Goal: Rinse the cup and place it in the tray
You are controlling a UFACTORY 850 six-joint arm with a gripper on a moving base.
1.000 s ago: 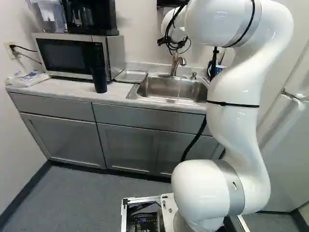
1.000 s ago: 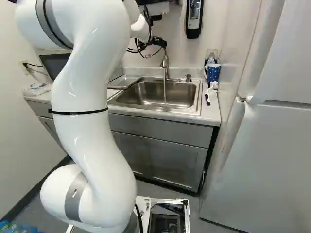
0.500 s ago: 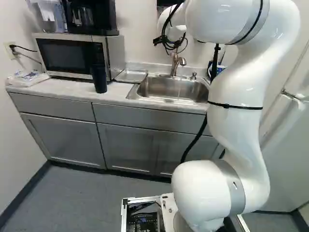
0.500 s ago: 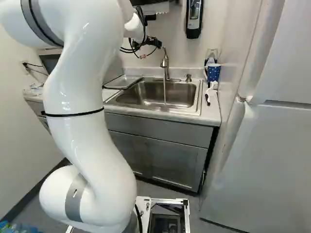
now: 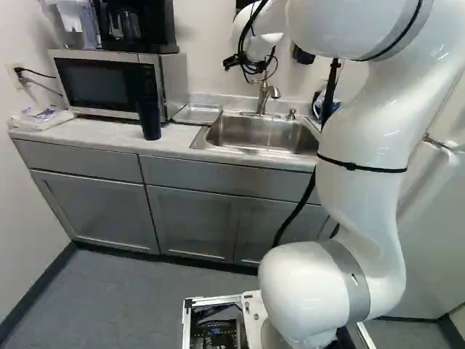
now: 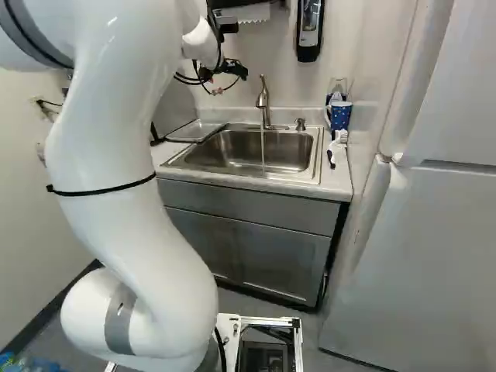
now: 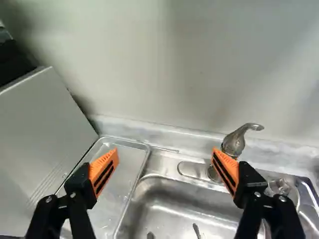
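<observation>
Black gripper (image 6: 237,70) stood wide open, gripping nothing, near the faucet (image 6: 263,99).
The dark cup (image 5: 149,118) stood upright near the counter's (image 5: 94,134) front edge, before the microwave (image 5: 102,83); a blue mug (image 6: 340,116) stood across the sink (image 6: 256,169) from the tray (image 7: 118,169). The tray's rim ran between microwave and sink, with open room above.

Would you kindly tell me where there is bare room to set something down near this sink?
The tray, between microwave and sink, looks bare; so does the counter between the white bag and dark tumbler. It is crowded at the right of the right base view, where the dotted mug and brush sit beside the sink.
</observation>
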